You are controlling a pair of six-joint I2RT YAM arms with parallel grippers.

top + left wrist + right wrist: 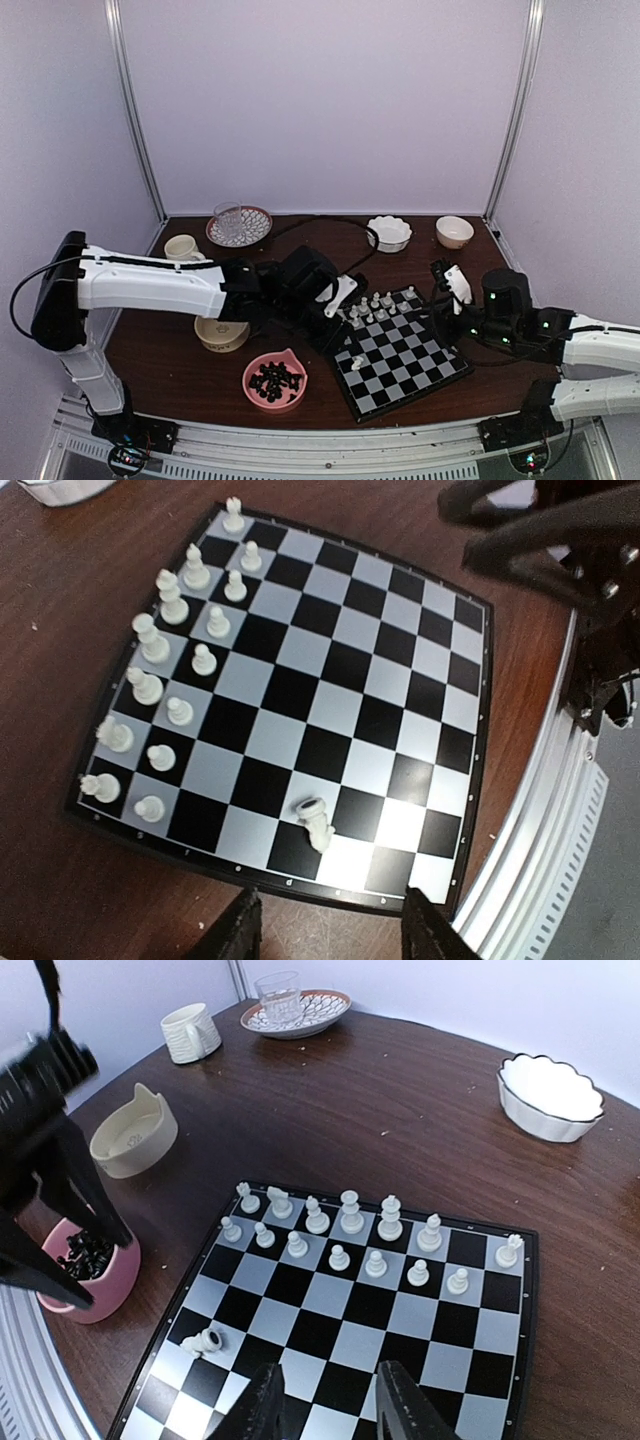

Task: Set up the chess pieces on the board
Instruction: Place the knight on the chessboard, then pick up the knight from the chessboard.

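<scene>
The board (412, 362) lies right of centre, with cream-white chess pieces (351, 1212) standing in two rows along its far side. A gap shows in the back row beside the corner piece (509, 1251). One white piece (315, 820) lies toppled on its side near the board's (340, 650) near-left edge, also seen as the fallen piece (203, 1340). My left gripper (330, 900) hovers above that edge, open, nothing between its fingers. My right gripper (328, 1375) hangs open and empty over the board's (370, 1310) right part.
A pink bowl (274, 380) of black pieces sits left of the board, a cream bowl (222, 333) behind it. A mug (182, 247), a plate with a glass (238, 226), a scalloped white bowl (389, 232) and a small bowl (454, 231) line the back.
</scene>
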